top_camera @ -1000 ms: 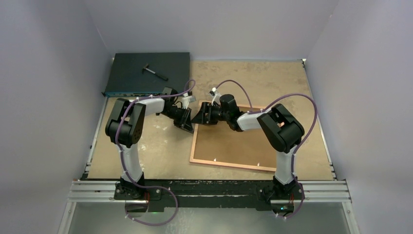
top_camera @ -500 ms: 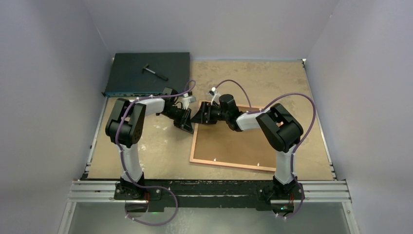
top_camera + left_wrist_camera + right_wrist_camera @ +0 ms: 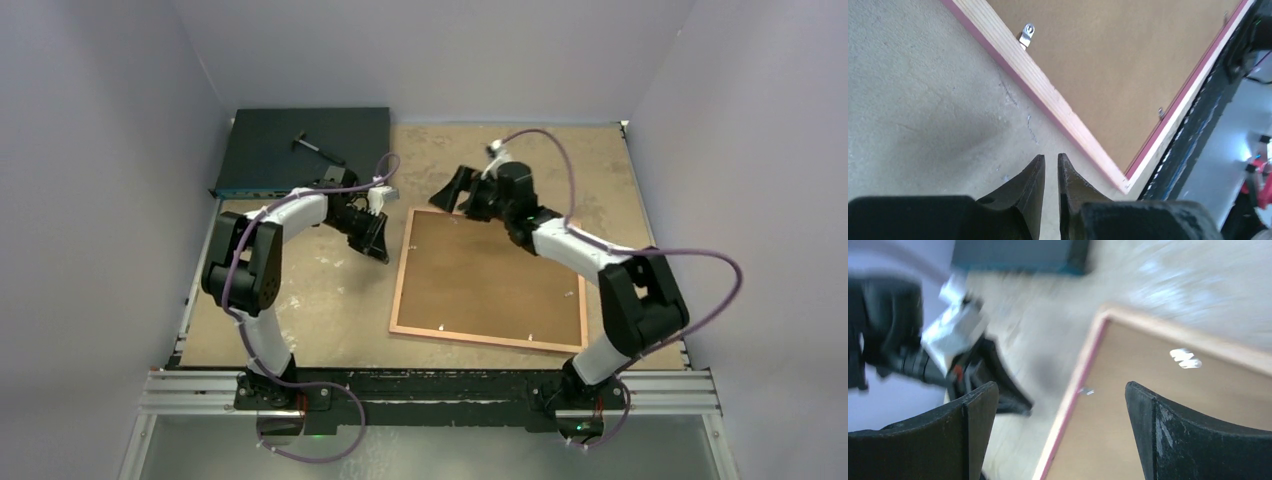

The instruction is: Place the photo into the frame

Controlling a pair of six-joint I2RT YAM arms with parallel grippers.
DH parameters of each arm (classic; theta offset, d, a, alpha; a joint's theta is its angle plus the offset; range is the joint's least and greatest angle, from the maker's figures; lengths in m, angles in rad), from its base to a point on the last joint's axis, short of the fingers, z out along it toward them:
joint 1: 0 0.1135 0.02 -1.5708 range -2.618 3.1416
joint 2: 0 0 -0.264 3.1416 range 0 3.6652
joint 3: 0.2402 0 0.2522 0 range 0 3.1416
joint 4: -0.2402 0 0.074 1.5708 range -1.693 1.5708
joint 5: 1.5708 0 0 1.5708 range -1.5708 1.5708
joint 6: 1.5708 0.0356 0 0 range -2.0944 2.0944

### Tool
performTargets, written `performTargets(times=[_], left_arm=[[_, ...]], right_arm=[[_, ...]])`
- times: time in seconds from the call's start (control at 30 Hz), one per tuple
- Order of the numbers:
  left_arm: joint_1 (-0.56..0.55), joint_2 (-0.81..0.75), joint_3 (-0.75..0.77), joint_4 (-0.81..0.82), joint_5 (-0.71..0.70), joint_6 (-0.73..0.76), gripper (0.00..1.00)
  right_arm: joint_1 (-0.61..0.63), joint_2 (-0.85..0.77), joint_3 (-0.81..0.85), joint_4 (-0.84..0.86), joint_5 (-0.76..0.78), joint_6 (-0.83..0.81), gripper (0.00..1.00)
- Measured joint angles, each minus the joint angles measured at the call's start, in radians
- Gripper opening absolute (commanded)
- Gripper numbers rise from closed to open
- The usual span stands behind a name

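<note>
— Checking progress: where do we stand on the photo?

— We cannot find it in any view. The large rectangular frame with the narrow pink border (image 3: 398, 290) lies face down on the tan table (image 3: 320, 310). The flat brown backing board (image 3: 490, 280) fills its back. If the photo is in, it sits hidden beneath that board, and we cannot confirm it.

— Tabs?

— Small metal tabs (image 3: 1026, 35) show along the pale wood edge. We cannot tell whether they are all turned over the board; they are too small.

— Grippers?

— The left gripper (image 3: 383, 254) is low, just beside the frame's left edge, with its fingers nearly together and nothing between them. The right gripper (image 3: 452, 190) hangs above the frame's far left corner, fingers spread wide and empty.

— Our judgement?

— The board is seated and neither gripper holds anything, so we judge the loading nearly done. What is left, as far as we can see, is to secure the tabs and perhaps turn the frame face up to verify.
</note>
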State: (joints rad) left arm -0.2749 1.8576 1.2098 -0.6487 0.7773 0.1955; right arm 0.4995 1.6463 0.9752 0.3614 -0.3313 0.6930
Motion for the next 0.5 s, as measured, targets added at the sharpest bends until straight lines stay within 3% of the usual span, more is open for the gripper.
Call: performTargets(times=[0.33, 0.5], left_arm=[[-0.087, -0.031, -0.082, -0.04, -0.212, 0.195, 0.15], [-0.185, -0.082, -0.137, -0.039, -0.299, 0.254, 0.15]], right_arm=[[-0.434, -0.188, -0.134, -0.287, 0.387, 0.026, 0.99], [-0.593, -0.203, -0.163, -0.363, 0.467, 0.016, 0.99]])
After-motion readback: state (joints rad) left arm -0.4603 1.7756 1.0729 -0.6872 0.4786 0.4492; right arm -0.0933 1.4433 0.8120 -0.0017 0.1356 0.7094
